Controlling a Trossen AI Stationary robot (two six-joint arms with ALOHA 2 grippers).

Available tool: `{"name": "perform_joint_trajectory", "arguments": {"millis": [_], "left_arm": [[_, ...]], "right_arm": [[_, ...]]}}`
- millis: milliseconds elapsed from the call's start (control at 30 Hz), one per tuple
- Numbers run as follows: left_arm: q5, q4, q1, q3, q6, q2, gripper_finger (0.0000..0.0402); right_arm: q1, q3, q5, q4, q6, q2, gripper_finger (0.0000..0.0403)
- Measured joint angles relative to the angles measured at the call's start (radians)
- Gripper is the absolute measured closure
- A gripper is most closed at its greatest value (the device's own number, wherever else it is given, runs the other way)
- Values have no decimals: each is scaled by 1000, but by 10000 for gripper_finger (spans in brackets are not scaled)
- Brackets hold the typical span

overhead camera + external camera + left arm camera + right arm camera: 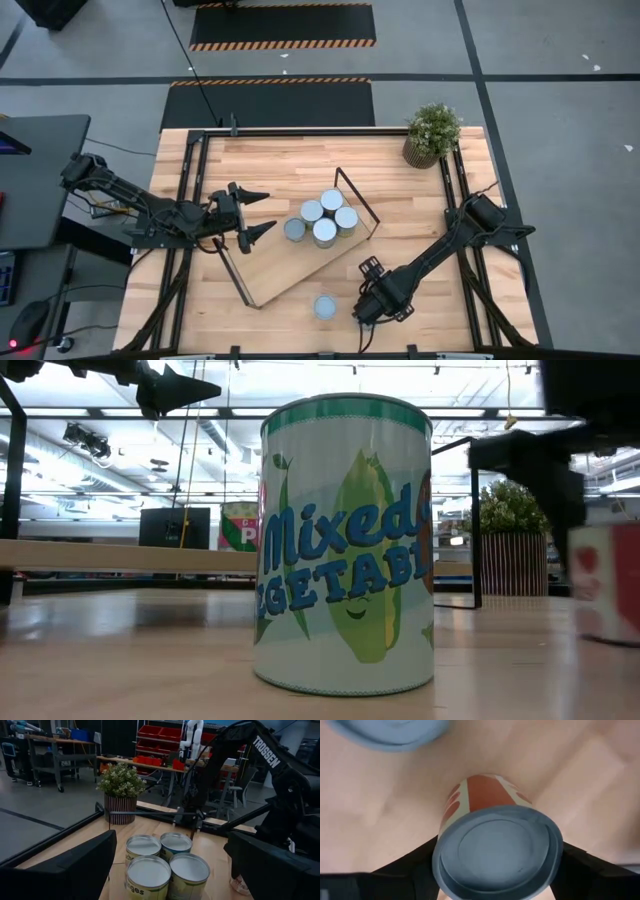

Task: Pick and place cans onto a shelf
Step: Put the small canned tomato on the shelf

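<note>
Cans (322, 221) are clustered on the shelf (285, 272), five of them standing upright and close together on the board's half nearer the plant, with pale round tops showing from above. In the left wrist view four of these tops (161, 865) are seen packed side by side. A sixth can (325, 306) is set apart on the tabletop (280, 160), just off the shelf's long edge at the table's front; in the low view it fills the middle of the picture as the "Mixed Vegetables" can (345, 545), upright on the wood. Just beside it, a red-and-white can (497, 845) is seen in the right wrist view, with the dark fingers of the right gripper (367, 308) set against both of its sides, so it is taken to be clamped there; in the high view this can is hidden under the gripper. The shelf is laid at a slant across the table, a thin black loop frame (357, 200) rising at the end near the cans. The left gripper (258, 214) is held over the shelf's other half, its fingers spread wide and empty, pointed toward the cluster. A potted plant (432, 133) is placed at the table's far corner on the right arm's side.
</note>
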Motion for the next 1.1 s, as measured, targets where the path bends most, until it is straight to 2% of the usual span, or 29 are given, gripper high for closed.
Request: {"name": "perform_joint_trajectory", "arguments": {"millis": [233,367,567,767,1100], "left_arm": [[0,0,0,0,-5,0,13],[0,0,0,0,-5,0,13],[0,0,0,0,-4,0,13],[0,2,0,0,-5,0,13],[0,-2,0,1,-3,0,13]], "right_arm": [[-75,186,133,-117,-57,1,95],[-113,257,180,-56,-120,0,95],[-140,265,211,101,-214,16,95],[-155,308,240,166,-294,42,94],[-197,621,276,92,-414,229,94]]}}
